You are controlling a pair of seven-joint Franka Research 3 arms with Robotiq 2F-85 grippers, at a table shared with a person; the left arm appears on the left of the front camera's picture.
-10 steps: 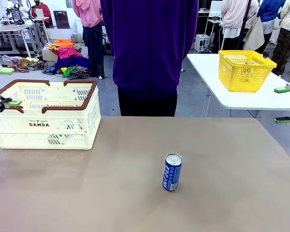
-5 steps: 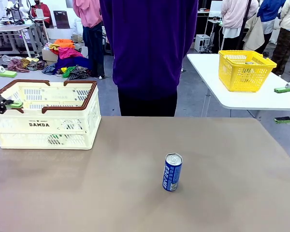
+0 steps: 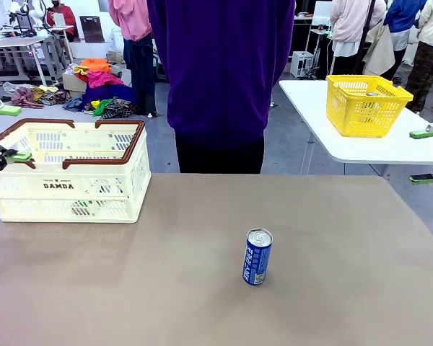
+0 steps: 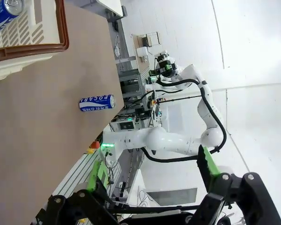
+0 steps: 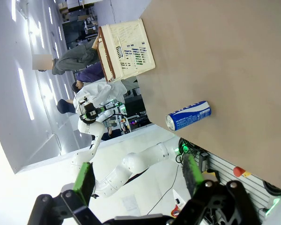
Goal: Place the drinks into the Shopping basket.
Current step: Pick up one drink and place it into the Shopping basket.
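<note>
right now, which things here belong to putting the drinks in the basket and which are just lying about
Part of the job:
- blue can, upright on the table
- second blue can, already inside the basket
- cream DAMDA basket

Just lying about:
- yellow basket on the white side table
- clothes pile on the floor

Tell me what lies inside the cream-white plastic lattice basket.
A blue Pocari Sweat can lies inside the basket. Its walls hide the rest of the floor.
</note>
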